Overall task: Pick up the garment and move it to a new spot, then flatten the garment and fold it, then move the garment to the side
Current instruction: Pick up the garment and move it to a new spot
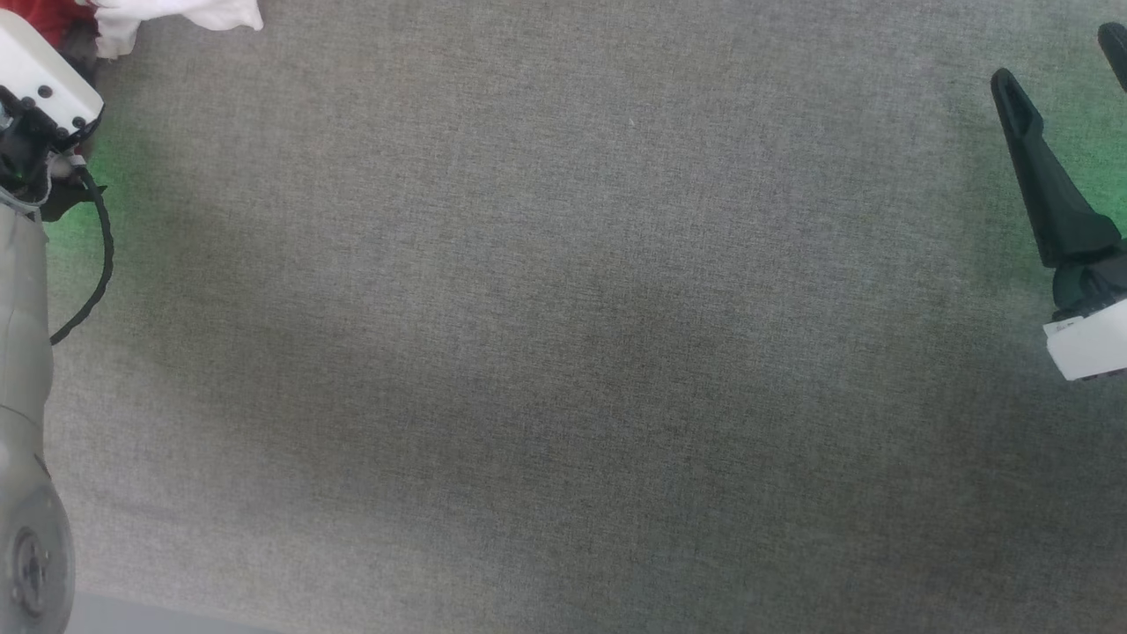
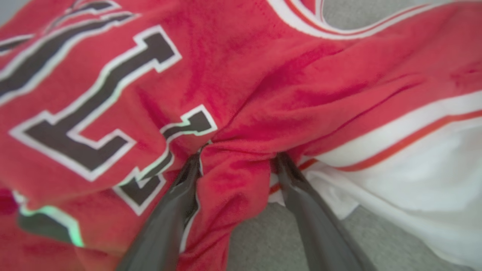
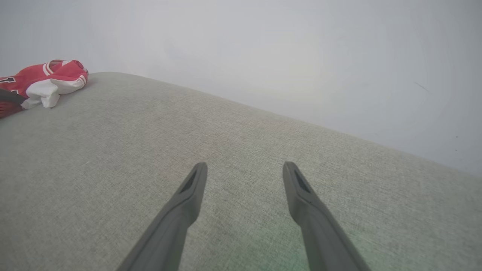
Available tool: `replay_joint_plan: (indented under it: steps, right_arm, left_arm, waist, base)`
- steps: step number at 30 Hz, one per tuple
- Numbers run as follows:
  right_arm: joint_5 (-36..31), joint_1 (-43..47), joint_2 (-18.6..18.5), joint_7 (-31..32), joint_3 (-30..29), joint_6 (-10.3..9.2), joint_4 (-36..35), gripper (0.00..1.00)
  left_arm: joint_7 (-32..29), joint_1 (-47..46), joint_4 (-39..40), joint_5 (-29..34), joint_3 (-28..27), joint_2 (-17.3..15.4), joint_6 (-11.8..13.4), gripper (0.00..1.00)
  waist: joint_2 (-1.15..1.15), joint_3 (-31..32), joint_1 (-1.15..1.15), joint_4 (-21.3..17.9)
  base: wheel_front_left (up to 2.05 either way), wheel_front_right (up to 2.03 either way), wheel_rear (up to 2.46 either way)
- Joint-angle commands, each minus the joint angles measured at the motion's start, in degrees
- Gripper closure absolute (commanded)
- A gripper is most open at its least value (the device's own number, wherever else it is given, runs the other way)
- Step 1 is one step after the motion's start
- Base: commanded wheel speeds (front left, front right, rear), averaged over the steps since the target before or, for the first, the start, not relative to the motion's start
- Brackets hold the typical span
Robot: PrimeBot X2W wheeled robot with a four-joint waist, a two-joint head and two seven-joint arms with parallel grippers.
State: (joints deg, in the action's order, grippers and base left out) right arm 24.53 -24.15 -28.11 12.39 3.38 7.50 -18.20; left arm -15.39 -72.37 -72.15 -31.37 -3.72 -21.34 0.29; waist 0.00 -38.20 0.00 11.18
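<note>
The garment (image 2: 263,75), a red jersey with dark white-outlined letters, striped trim and a white sleeve, lies crumpled close in front of the left wrist camera. My left gripper (image 2: 237,157) is open, its fingertips pressed into the cloth with a red fold bunched between them. In the head view the garment (image 1: 176,13) sits at the top left corner, just past my left wrist housing (image 1: 40,79). My right gripper (image 1: 1057,55) stands open at the far right with nothing between its fingers. From the right wrist, my right gripper (image 3: 244,165) hovers over bare fabric, and the garment (image 3: 45,81) is a small heap far left.
A grey woven fabric surface (image 1: 563,352) stretches between both arms. Its far edge (image 3: 263,111) runs across the right wrist view, with a pale wall (image 3: 263,45) behind it. A near edge shows at the head view's bottom left (image 1: 176,621).
</note>
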Motion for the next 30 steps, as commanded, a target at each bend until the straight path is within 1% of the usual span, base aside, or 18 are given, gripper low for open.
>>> replay_joint_plan:
  steps: [1,2,3,6,8,11,15,21,25,30]
  right_arm:
    - [-0.4,0.0,0.3,0.3,0.0,-0.02,-0.3,0.00]
    - [-0.5,-0.1,0.4,0.3,0.0,-0.02,-0.3,0.00]
    - [-0.6,-0.1,0.4,0.3,0.0,-0.02,-0.3,0.00]
    - [-0.6,-0.1,0.5,0.1,-0.1,-0.02,0.0,0.00]
    - [-0.6,0.2,0.8,-0.3,-0.3,-0.02,0.4,0.00]
    - [-0.9,0.6,1.2,-1.0,-0.7,-0.02,1.2,0.00]
    - [-0.9,1.1,2.4,-2.4,-0.6,-0.02,2.9,0.00]
    - [-1.0,1.6,4.4,-4.9,0.4,-0.02,6.2,0.00]
    - [-0.8,2.3,5.8,-6.6,0.8,-0.02,8.5,0.00]
    - [-0.5,3.8,7.5,-8.7,1.0,-0.02,11.2,0.00]
  left_arm:
    - [-2.6,3.0,-2.4,-0.2,0.7,2.6,0.0,0.68]
    - [-1.2,2.8,-2.4,-0.4,0.6,2.3,0.2,1.00]
    - [0.0,2.4,-2.2,-0.4,0.3,1.8,0.5,1.00]
    - [1.6,1.5,-1.8,-0.1,0.6,1.3,-0.2,1.00]
    - [3.6,0.4,-1.3,0.8,1.4,0.3,-0.3,1.00]
    - [6.7,-1.1,-0.1,1.8,2.3,-1.1,-1.1,1.00]
    - [10.6,-2.1,0.8,2.8,3.4,-2.8,-2.0,1.00]
    - [16.5,-3.8,3.8,6.4,6.8,-5.3,-3.8,1.00]
    - [18.1,-4.8,6.1,8.4,9.2,-6.5,-4.9,1.00]
    - [17.4,-5.2,9.9,10.3,12.3,-6.7,-6.0,1.00]
  waist:
    - [0.00,0.0,0.00,0.0]
    - [0.00,0.0,0.00,0.0]
    - [0.00,0.1,0.00,0.1]
    - [0.00,0.5,0.00,0.2]
    - [0.00,1.2,0.00,0.4]
    - [0.00,2.6,0.00,0.8]
    - [0.00,5.6,0.00,1.2]
    - [0.00,10.9,0.00,1.1]
    - [0.00,14.3,0.00,0.9]
    - [0.00,18.5,0.00,0.3]
  base:
    - [0.00,0.00,0.00]
    - [0.00,0.00,0.00]
    - [0.00,0.00,0.00]
    - [0.00,0.00,0.00]
    - [0.00,0.00,0.00]
    - [0.00,0.00,0.00]
    - [0.00,0.00,0.00]
    - [0.00,0.00,0.00]
    - [0.00,0.00,0.00]
    - [0.00,0.00,0.00]
